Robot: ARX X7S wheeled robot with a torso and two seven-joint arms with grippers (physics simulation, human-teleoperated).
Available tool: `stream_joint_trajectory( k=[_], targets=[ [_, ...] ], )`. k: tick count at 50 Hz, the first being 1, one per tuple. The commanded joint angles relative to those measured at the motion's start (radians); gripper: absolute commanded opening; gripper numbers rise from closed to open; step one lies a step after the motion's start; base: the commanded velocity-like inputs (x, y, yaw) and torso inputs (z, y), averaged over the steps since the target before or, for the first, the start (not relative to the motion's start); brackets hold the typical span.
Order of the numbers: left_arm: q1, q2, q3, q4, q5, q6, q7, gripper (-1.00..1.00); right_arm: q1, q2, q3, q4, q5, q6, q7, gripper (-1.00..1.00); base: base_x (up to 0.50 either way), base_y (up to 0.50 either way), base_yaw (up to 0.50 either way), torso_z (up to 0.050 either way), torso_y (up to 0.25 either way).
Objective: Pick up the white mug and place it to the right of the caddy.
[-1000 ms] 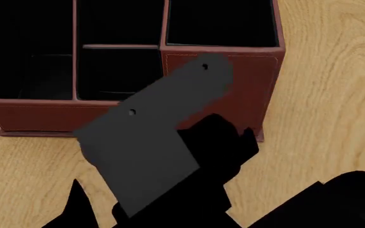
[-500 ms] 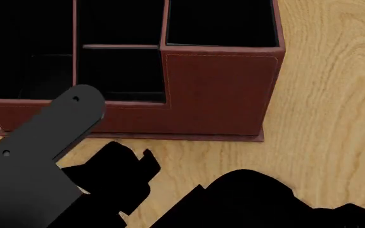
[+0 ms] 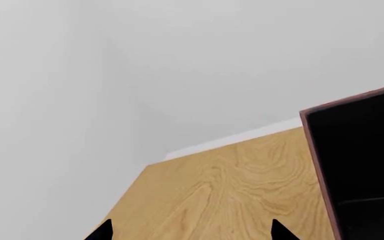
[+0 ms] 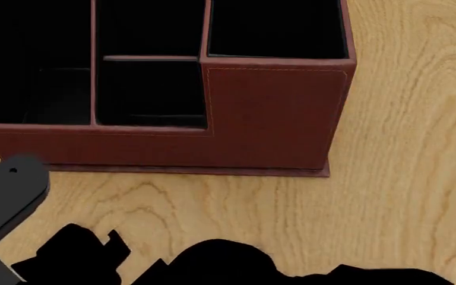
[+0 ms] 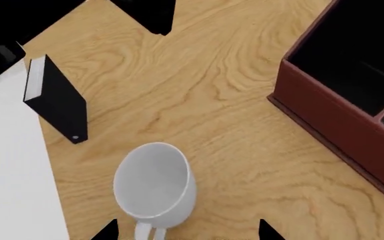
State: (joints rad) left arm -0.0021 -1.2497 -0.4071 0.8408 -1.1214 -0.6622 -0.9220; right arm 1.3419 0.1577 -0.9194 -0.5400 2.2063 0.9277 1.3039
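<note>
The white mug (image 5: 153,182) stands upright and empty on the wooden table in the right wrist view, its loop handle (image 5: 148,233) pointing toward my right gripper (image 5: 186,232). That gripper is open, its two dark fingertips wide apart on either side of the handle, not touching it. The reddish-brown caddy (image 4: 275,119) with black-lined compartments fills the top of the head view; its corner also shows in the right wrist view (image 5: 339,120) and the left wrist view (image 3: 325,165). My left gripper (image 3: 192,232) is open and empty above bare table. The mug is out of the head view.
A grey arm link (image 4: 6,196) and black arm parts (image 4: 228,264) sit at the lower left and bottom of the head view. A dark arm link (image 5: 55,100) hangs near the mug. The table edge (image 3: 138,180) and white wall lie beyond.
The grey arm link and black arm parts have swung from in front of the caddy down to the lower left of the head view, uncovering the caddy's front.
</note>
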Motion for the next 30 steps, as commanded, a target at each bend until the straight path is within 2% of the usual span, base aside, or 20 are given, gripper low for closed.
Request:
stream_joint_trajectory(
  k=[1,16,30],
  targets=[
    [0.012,0.01,-0.03,0.001,0.004,-0.006,0.013,1.0,-0.03,-0.058,-0.047,0.023,-0.029,-0.028,-0.009,1.0,0.0,0.0,0.0,0.0,0.0],
    [0.041,0.04,-0.046,0.003,0.036,-0.006,0.037,1.0,-0.121,-0.118,-0.15,0.06,-0.122,-0.032,-0.075,1.0,0.0,0.0,0.0,0.0,0.0],
    [0.06,0.06,-0.052,0.0,0.065,-0.004,0.053,1.0,-0.14,-0.141,-0.218,0.104,-0.189,-0.058,-0.155,1.0,0.0,0.0,0.0,0.0,0.0]
  ],
)
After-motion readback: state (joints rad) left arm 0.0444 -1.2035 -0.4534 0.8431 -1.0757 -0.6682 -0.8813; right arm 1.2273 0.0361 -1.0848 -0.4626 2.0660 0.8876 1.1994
